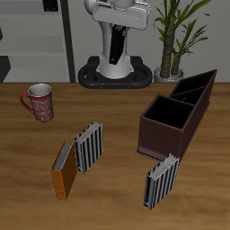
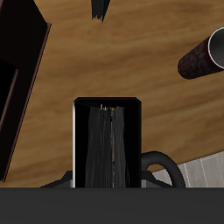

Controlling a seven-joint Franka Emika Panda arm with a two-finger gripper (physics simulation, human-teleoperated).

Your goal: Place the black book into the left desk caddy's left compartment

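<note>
The black book [image 2: 107,144] is held upright in my gripper, seen from above as a black block with a pale outline, up in the air in front of the robot's base [image 2: 162,168]. In the exterior view it stands out against the white arm. My gripper [image 1: 117,52] hangs high above the back of the table on the folded arm. Its fingers show in the wrist view, on either side of the book and holding it. The dark brown desk caddy [image 1: 162,135] with open compartments stands beside the plant; its wall shows in the wrist view [image 2: 17,79].
A red patterned mug [image 1: 40,101] stands on the far side from the caddy, also in the wrist view [image 2: 206,52]. An orange-brown book [image 1: 63,171] and a striped book [image 1: 89,146] stand mid-table. Another striped book [image 1: 162,181] stands before the caddy. A potted plant [image 1: 171,36] is behind.
</note>
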